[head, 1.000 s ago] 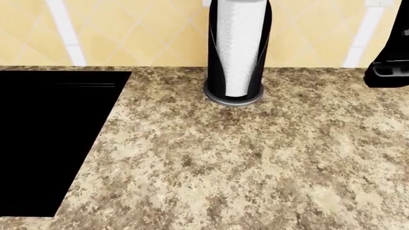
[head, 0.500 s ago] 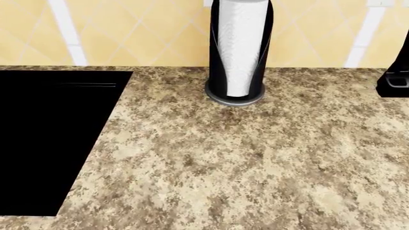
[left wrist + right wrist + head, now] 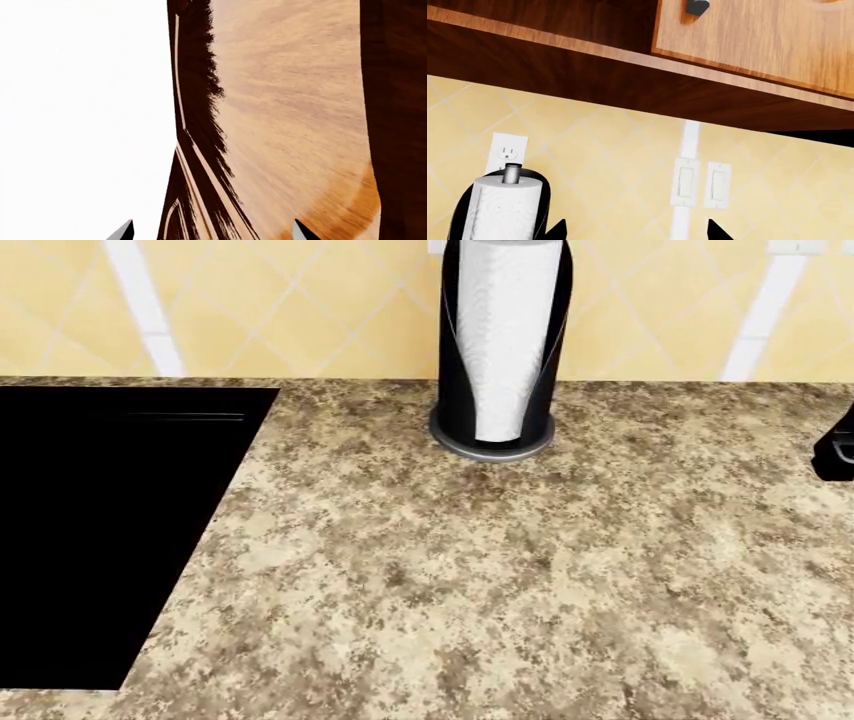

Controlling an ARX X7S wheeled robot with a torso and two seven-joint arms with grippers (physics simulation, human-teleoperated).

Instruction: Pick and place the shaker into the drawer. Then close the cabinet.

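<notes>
The shaker is out of view in every frame. My left gripper (image 3: 212, 235) is open, with only its two fingertips (image 3: 123, 232) showing. Close behind it is a reddish-brown wood-grain surface (image 3: 293, 115) with dark edges; I cannot tell whether this is the drawer. My right gripper (image 3: 637, 231) is also open with nothing between its dark fingertips (image 3: 557, 230). It is raised and faces the yellow tiled wall (image 3: 600, 150). In the head view only a dark piece of the right arm (image 3: 841, 452) shows, at the right edge above the counter.
A speckled granite counter (image 3: 507, 580) fills the head view, with a black recess (image 3: 94, 530) on its left. A paper towel roll in a black holder (image 3: 497, 350) stands at the back. An upper wooden cabinet (image 3: 747, 40), a socket (image 3: 507, 152) and switches (image 3: 700, 182) lie ahead of the right gripper.
The dark part of my right arm has slid right and lower along the head view's right edge, now almost out of frame. The counter things have not moved.
</notes>
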